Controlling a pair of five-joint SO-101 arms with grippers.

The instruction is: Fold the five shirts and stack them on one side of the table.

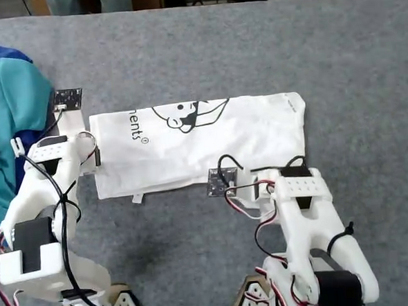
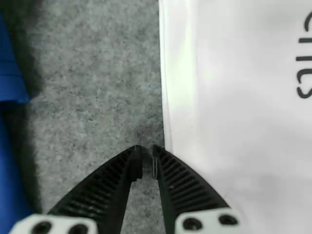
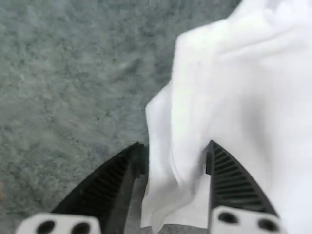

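High view logged: white shirt flat at centre of table, teal shirt heaped at left edge. Noted left jaws nearly closed, empty, just off white shirt's short edge; right jaws closing around a bunched fold of it.

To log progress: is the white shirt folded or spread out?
Partly folded: the white shirt is a narrow strip with doubled layers showing.
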